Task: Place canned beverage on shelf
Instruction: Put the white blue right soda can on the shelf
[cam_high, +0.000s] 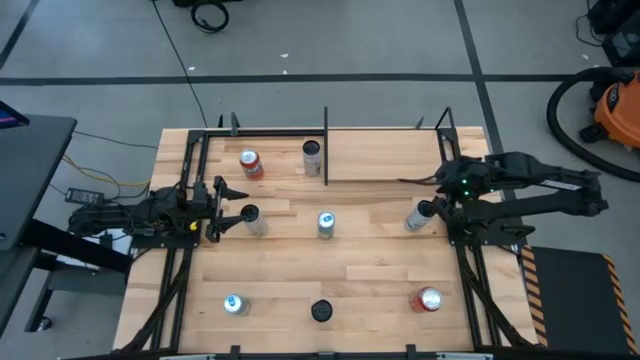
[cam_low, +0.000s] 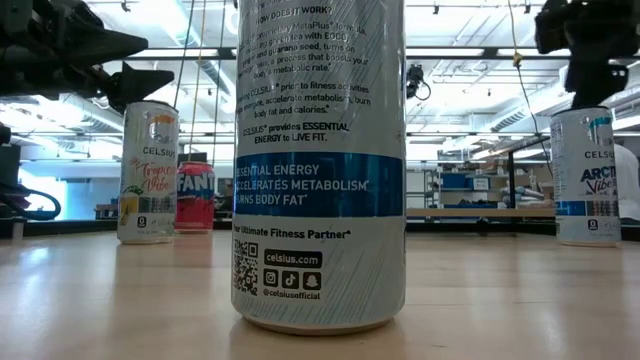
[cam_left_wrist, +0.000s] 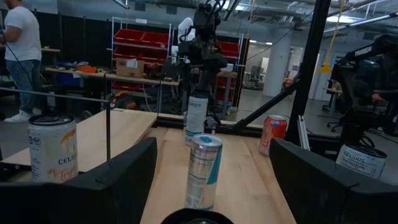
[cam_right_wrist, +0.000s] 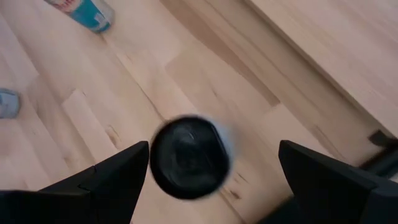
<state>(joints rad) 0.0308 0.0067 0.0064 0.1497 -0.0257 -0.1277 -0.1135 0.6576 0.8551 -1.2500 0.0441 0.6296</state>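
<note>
A tall Celsius can (cam_low: 320, 165) stands upright close up on the bench (cam_low: 120, 300), filling the middle. Farther back at one side stand a pale can (cam_low: 147, 172) and a red Fanta can (cam_low: 195, 198) just beside it; at the other edge, a blue-banded can (cam_low: 588, 176).

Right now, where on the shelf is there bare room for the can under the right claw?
The shelf is bare right of its black divider rod. Left of that is the table: a red can and a dark-topped can stand there. The right claw is open over its can.
</note>
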